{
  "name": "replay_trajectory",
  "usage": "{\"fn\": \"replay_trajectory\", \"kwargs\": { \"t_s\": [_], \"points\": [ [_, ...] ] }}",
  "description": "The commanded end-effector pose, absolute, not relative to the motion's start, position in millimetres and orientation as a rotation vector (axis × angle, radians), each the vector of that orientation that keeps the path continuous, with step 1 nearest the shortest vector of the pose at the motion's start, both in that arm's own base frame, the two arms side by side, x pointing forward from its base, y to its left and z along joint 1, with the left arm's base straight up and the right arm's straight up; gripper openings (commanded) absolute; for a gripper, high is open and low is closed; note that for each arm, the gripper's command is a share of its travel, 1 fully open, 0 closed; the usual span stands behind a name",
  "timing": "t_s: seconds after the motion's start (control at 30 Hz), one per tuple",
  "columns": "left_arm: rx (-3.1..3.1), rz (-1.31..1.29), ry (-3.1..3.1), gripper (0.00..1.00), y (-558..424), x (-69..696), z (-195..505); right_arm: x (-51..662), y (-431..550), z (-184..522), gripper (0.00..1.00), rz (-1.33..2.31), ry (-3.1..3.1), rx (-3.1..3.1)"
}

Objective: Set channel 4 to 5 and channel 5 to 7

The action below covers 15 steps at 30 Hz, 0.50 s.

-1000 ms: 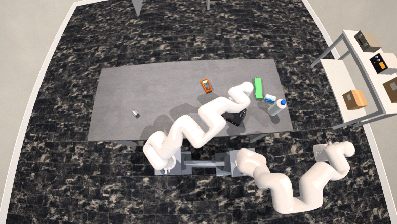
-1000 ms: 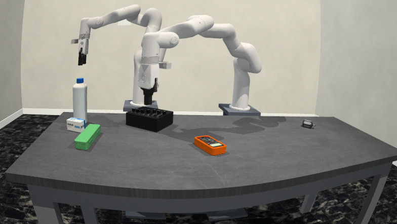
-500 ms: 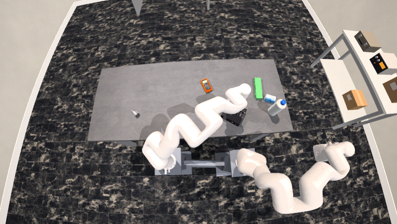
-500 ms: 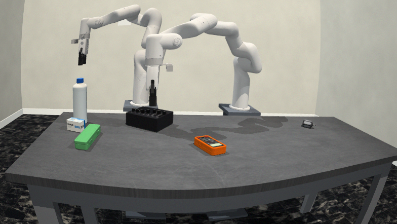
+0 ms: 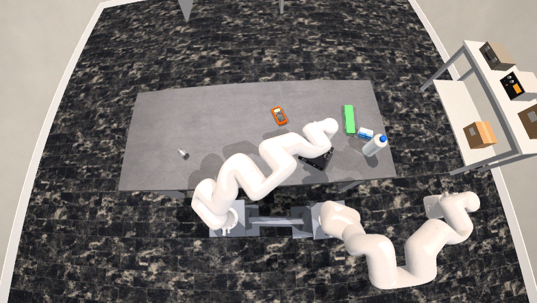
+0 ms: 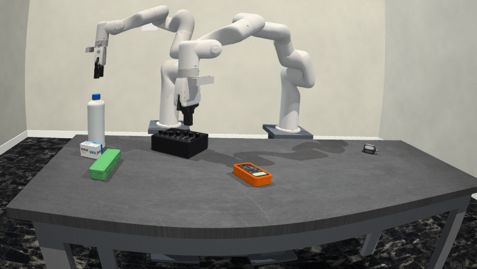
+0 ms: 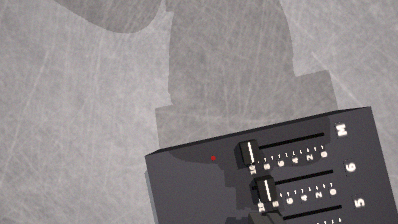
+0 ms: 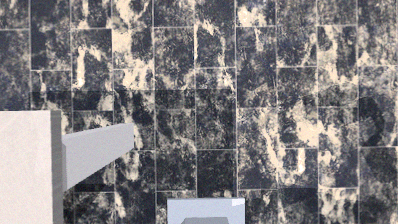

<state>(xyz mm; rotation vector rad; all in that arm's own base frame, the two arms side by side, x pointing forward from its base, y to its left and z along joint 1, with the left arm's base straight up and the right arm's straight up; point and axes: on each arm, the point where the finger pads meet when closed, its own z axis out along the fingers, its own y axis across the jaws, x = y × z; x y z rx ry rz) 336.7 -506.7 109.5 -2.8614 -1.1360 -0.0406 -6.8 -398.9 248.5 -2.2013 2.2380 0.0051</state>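
The black box-shaped lighting desk point(image 5: 315, 162) point(image 6: 179, 145) point(image 7: 195, 190) sits by the tabletop's robot-side edge, toward the corner with the white plastic bottle point(image 5: 372, 147) point(image 6: 96, 122). Above it, I have the left gripper point(image 6: 188, 124) pressed together, empty; I'd align carefully over channel 5's cap, then nudge along its slot, sparing channel 6. Beyond the tabletop, my right gripper point(image 6: 98, 77) is spread.

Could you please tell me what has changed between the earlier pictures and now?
The left pincer has moved toward the exterior view's right, turning above the lighting desk. Nothing was visibly taken hold of or let go. The desk and right pincer stayed put; earlier fader positions are too small to compare.
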Motion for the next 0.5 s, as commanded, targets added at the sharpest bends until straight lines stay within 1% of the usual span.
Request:
{"fn": "replay_trajectory", "kwargs": {
  "t_s": [0.0,0.27,0.33,0.37,0.47],
  "points": [
    [-3.01,-0.026,-0.732,0.0,-504.0,330.5,113.8,-6.6,-400.0,250.0,1.0,0.0,2.24,-2.203],
    [-3.098,-0.037,-0.124,0.0,-501.0,324.3,116.0,-6.6,-400.0,250.0,1.0,0.0,2.24,-2.203],
    [-3.098,-0.037,-0.124,0.0,-501.0,324.3,116.0,-6.6,-400.0,250.0,1.0,0.0,2.24,-2.203],
    [-3.102,-0.037,0.101,0.0,-500.8,324.0,116.1,-6.6,-400.0,250.0,1.0,0.0,2.24,-2.203],
    [-3.095,-0.037,0.277,0.0,-500.5,323.3,116.4,-6.6,-400.0,250.0,1.0,0.0,2.24,-2.203]
  ]
}}
